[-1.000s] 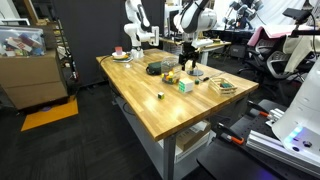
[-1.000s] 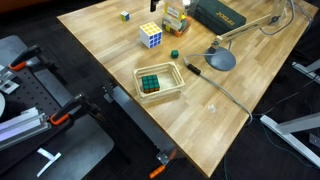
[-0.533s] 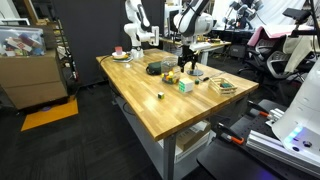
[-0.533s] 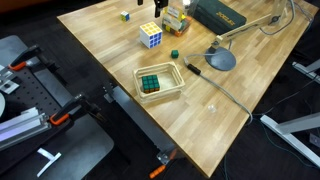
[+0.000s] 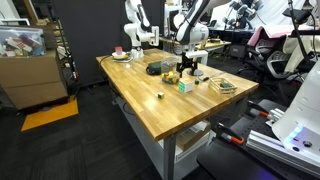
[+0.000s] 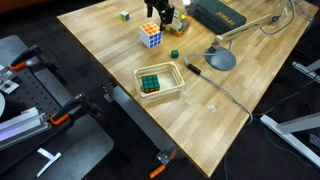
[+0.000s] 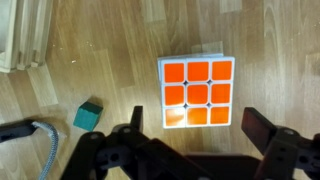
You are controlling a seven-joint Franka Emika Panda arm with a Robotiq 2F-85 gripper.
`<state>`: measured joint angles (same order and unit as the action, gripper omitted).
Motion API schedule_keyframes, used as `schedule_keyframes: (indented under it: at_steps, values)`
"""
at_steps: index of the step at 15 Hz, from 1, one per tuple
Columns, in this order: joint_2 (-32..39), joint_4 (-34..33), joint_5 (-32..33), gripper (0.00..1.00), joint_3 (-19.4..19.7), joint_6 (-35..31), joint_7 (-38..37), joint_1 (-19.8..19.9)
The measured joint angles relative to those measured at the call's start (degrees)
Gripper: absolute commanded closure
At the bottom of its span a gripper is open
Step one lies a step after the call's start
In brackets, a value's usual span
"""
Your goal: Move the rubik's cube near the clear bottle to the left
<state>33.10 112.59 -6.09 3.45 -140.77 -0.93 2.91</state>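
Rubik's cube (image 7: 197, 92) sits flat on one face on the worktop (image 7: 100, 50), free on all sides, nothing leaning on it. That's why it can be taken from above. The wrist view shows a full orange three-by-three face toward the camera with a thin pale strip along its top and left edges. In one exterior view the same cube (image 6: 151, 36) reads whitish on top with a green side (image 5: 184, 86), and the other shows an orange top. Colours disagree between views, but the layout of its neighbours matches, so I take it as one cube. It's a cube, so no long axis. Its edges run nearly square to the wrist frame and close to the plank lines, only slightly skewed. My fingers (image 7: 260, 130) are spread wide with nothing between them, wider than the cube. They hang above the worktop just short of the cube, not around it and not touching. Their closing line runs across the wrist frame, so it looks roughly lined up with a pair of opposite side faces. My read: little or no wrist turn needed, just a short advance and a drop to straddle it. A small teal block (image 7: 88, 115) lies near, off toward one side. A wooden tray (image 7: 22, 40) is farther out the same way, well apart. I can't make out the clear bottle in these views.
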Motion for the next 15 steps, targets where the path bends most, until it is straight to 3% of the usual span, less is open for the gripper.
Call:
schedule_keyframes:
  at_steps: [15]
  values:
    - [4.76,-2.37,-2.12,0.0,-2.13,2.28,-2.32,0.39]
